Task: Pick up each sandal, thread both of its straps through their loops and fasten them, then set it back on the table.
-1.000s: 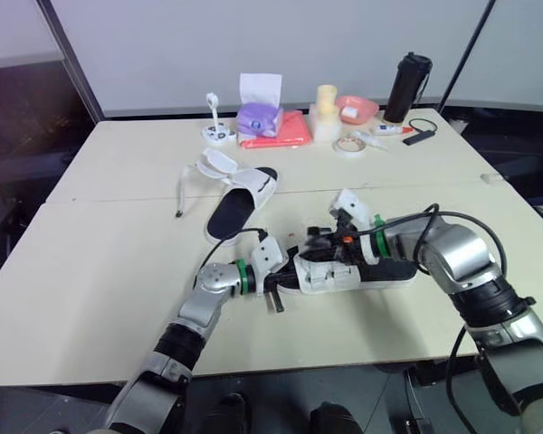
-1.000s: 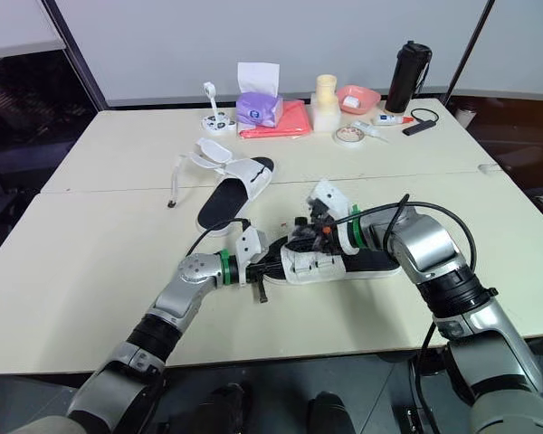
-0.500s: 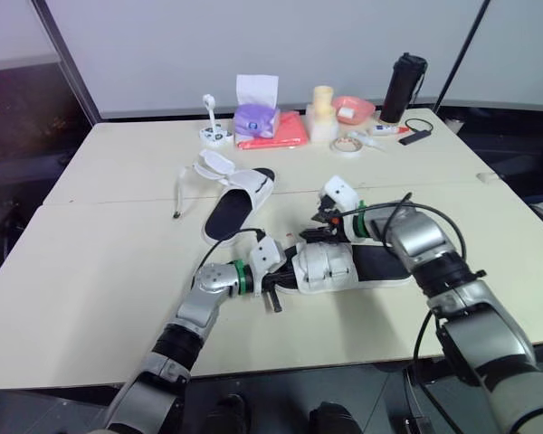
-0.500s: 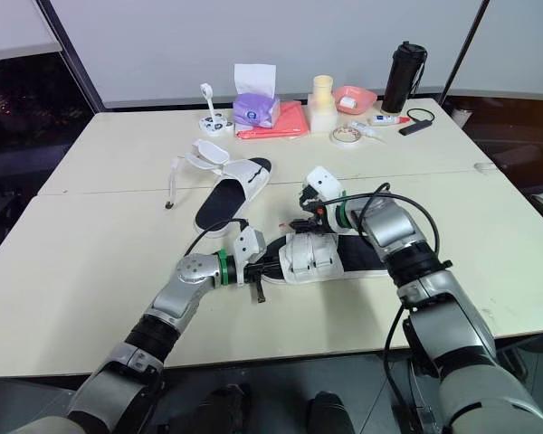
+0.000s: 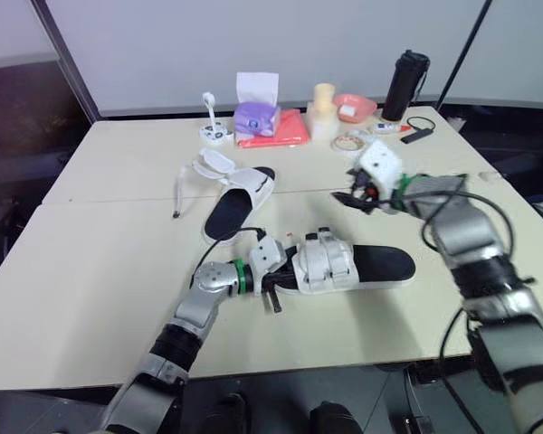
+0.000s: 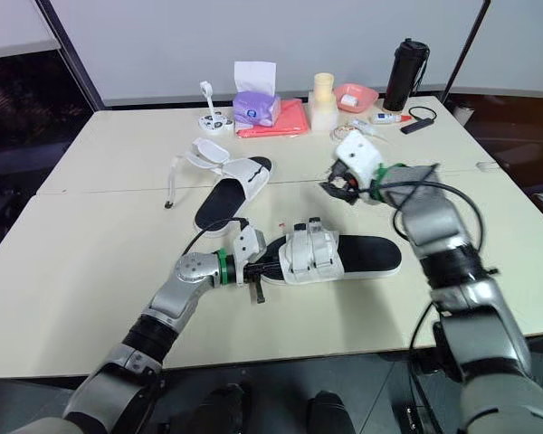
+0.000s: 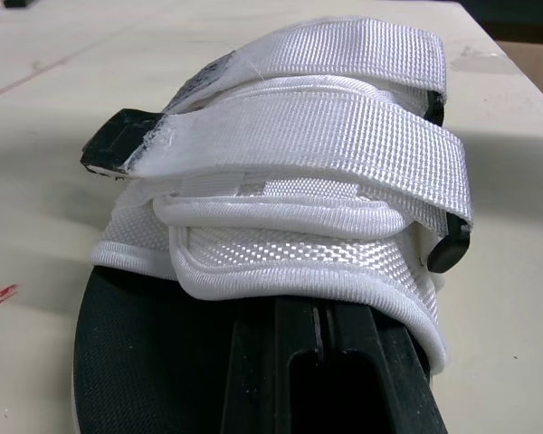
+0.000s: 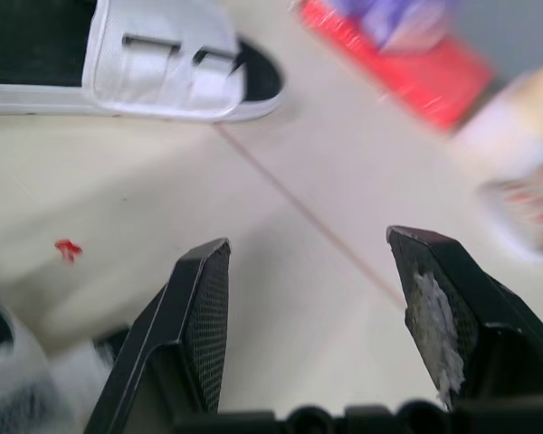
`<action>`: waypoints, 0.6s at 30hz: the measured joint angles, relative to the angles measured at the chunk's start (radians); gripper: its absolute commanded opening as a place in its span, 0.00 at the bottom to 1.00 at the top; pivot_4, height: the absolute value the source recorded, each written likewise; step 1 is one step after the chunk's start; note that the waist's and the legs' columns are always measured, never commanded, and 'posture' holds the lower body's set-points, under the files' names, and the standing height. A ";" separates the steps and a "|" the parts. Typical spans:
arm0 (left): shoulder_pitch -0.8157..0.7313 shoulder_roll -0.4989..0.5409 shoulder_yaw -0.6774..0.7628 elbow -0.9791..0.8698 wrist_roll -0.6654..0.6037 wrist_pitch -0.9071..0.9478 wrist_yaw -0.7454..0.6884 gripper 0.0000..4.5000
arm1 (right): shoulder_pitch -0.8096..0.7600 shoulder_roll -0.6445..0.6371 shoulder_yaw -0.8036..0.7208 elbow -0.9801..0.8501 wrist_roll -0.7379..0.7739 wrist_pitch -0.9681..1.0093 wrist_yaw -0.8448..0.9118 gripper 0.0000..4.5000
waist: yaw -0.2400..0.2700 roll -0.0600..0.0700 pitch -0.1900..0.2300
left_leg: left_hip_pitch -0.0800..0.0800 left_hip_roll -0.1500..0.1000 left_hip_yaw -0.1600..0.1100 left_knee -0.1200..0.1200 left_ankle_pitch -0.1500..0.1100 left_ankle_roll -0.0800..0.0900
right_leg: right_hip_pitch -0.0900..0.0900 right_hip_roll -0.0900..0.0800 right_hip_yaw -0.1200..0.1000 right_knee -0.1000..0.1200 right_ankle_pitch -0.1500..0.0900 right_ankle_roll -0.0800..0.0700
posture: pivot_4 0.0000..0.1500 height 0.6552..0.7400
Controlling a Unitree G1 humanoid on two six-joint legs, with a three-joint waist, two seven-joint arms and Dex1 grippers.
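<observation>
Sandal (image 7: 281, 258), straps (image 7: 326, 136) layered (left wrist close-up)

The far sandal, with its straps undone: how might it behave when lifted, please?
The far sandal lies flat, its sole slab-like, so it should probably keep its shape. Its loose straps trail across the table, so they will likely flop and dangle.

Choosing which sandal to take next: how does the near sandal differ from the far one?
The near sandal has both straps closed over its upper; the far sandal has them open, one trailing on the table. The near sandal lies crosswise, the far sandal diagonally. Both have white straps and black footbeds, soles down.
</observation>
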 measured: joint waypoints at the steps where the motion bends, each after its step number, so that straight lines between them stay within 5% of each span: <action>1: 0.001 0.011 0.004 -0.020 -0.011 0.025 -0.002 0.00 | 0.050 -0.018 -0.010 -0.051 -0.004 0.000 -0.005 0.66 | -0.004 0.000 0.000 | 0.000 0.000 0.001 -0.001 0.000 0.000 | -0.001 0.000 0.001 0.001 0.000 0.000 | 1.00 1.00; 9: 0.018 0.147 0.131 -0.295 -0.158 0.254 0.000 0.00 | 0.330 -0.100 -0.049 -0.286 -0.080 -0.104 -0.057 0.66 | -0.001 0.001 0.001 | -0.002 0.001 0.003 -0.001 0.000 0.000 | -0.007 0.000 0.006 0.004 0.000 0.000 | 1.00 1.00; 18: 0.145 0.256 0.187 -0.413 -0.215 0.358 0.018 0.00 | 0.481 -0.137 -0.033 -0.288 -0.185 -0.462 -0.067 0.66 | 0.001 0.001 0.001 | -0.002 0.002 0.006 -0.001 0.000 0.000 | -0.006 0.000 0.006 0.004 0.000 0.000 | 1.00 1.00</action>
